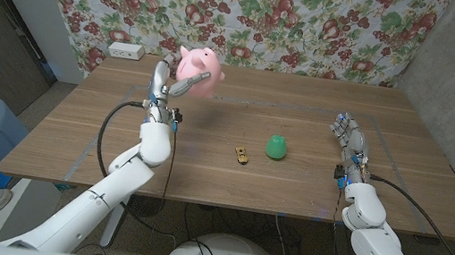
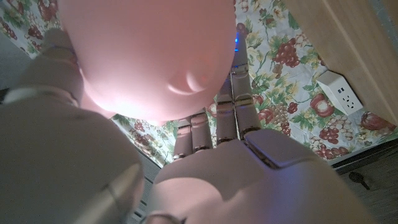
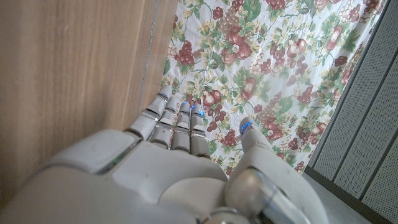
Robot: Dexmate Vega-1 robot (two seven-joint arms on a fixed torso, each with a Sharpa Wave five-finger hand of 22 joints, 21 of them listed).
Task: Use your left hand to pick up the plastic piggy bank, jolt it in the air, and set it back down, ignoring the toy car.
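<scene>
- piggy bank [image 1: 200, 70] — pink plastic, round-bodied; we find it lifted off the table [image 1: 228, 182], up against the flowered cloth [image 1: 253, 14] in the head view, above the table's far left part. in the left wrist view its pink underside [image 2: 149, 56] looms close over our own fingers.
- left hand [image 1: 164, 87] — raised on its arm, fingers wrapped about the piggy bank from below and from the side; it has the bank firmly in its grasp. in the left wrist view the back of the hand [image 2: 249, 180] sits beneath the bank, fingers [image 2: 239, 106] reaching up along its body.
- right hand [image 1: 347, 134] — low at the table's right side, holding nothing; its fingers are extended and a little apart. in the right wrist view the hand [image 3: 186, 162] points toward the cloth, thumb standing off from the other fingers. whether it touches the wood we cannot tell.
- toy car [image 1: 242, 155] — small, yellowish, lying on the table near the middle, well apart from both hands.
- green object [image 1: 275, 146] — small, rounded, dome-like, on the table just beside the toy car, on the side nearer our right hand.
- power strip [image 1: 125, 51] — white, at the table's far left corner, by the cloth; we also see it in the left wrist view [image 2: 339, 93].
- table — wooden, with a faint taped outline on its top.
</scene>
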